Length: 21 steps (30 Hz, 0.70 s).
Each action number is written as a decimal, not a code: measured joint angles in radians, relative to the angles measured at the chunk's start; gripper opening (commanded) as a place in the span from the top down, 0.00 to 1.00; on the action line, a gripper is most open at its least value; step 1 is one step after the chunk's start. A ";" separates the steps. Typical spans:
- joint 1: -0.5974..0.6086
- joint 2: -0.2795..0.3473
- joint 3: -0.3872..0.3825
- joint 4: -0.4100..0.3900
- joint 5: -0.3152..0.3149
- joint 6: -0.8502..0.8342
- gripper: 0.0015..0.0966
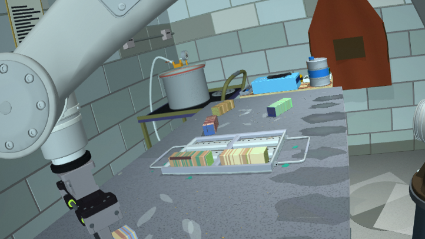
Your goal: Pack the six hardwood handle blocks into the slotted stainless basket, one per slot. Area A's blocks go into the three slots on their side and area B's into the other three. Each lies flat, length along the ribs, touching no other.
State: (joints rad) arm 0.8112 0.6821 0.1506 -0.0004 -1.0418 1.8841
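My gripper [104, 234] hangs low at the near left corner of the table, open and holding nothing, right beside a striped block [125, 233] that lies on the table at the frame's bottom edge; the fingertips are cut off by the frame. The stainless basket [228, 151] sits mid-table with two striped blocks in its near slots, one on the left [191, 158] and one on the right [244, 156], lying apart. Beyond it on the table lie a red-striped block with a blue end [210, 124], a tan block [223, 107] and a green block [279, 107].
The robot arm [44, 89] fills the left of the view. A grey pot [185, 87] stands on a side stand beyond the table. A blue box [275, 82] and a canister [318, 72] sit at the table's far end, and the right edge drops to the floor.
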 measured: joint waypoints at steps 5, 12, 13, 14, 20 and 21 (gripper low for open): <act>0.000 -0.001 0.001 0.001 0.001 0.000 0.43; 0.000 -0.001 0.000 0.000 0.002 0.000 0.45; 0.000 -0.001 0.000 0.000 0.002 0.000 0.47; 0.000 -0.001 0.000 0.000 0.002 0.000 0.49; 0.000 -0.001 0.000 0.000 0.002 0.000 0.62; 0.000 -0.001 0.000 0.000 0.002 0.000 0.64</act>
State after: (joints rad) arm 0.8113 0.6815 0.1508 0.0000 -1.0399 1.8841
